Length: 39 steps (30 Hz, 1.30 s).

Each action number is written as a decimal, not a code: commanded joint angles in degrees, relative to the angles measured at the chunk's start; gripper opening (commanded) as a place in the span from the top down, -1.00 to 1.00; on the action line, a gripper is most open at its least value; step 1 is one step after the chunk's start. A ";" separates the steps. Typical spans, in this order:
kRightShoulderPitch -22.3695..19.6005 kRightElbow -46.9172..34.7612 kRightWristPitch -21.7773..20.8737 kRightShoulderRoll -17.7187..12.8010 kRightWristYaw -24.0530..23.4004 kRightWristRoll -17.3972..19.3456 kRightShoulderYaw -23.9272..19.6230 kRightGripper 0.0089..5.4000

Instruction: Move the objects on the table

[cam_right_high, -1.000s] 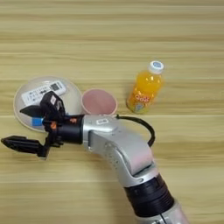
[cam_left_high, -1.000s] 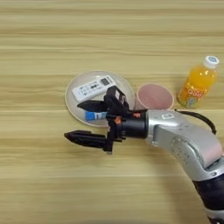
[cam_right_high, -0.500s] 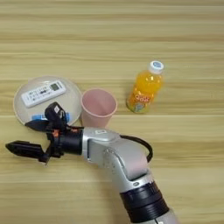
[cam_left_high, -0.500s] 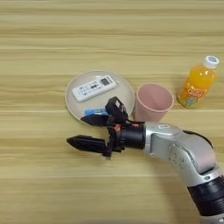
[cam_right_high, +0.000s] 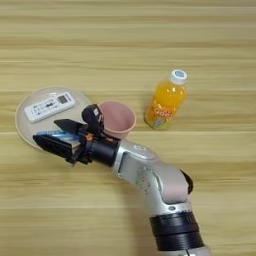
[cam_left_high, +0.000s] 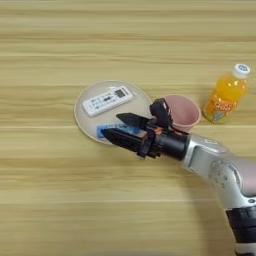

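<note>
The right gripper (cam_left_high: 119,127) hangs over the near rim of the beige plate (cam_left_high: 85,116) with its two black fingers (cam_left_high: 131,120) spread apart, one on each side of the blue tube (cam_left_high: 106,130); the jaws are released and clamp nothing. The blue tube lies flat on the near part of the plate, largely covered by the fingers, so its full length cannot be read. It is judged light and soft-walled: grip it across its width near the middle, with moderate force, since a thin tube may buckle or slide out of a hard pinch. The white remote control (cam_left_high: 107,100) lies flat on the far part of the same plate, apart from the tube; it is judged rigid and light, best held across its narrow sides. The pink cup (cam_right_high: 118,119) stands upright on the table (cam_left_high: 60,200), just beside the plate and close behind the wrist; it is judged light and easily tipped by the forearm. The orange juice bottle (cam_right_high: 166,103) stands upright, well clear to the right; it is judged the heaviest item, with a smooth body best held at mid-height.
</note>
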 commanded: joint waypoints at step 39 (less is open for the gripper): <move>-6.97 12.29 -12.58 -2.32 0.50 -3.61 -6.23 -0.99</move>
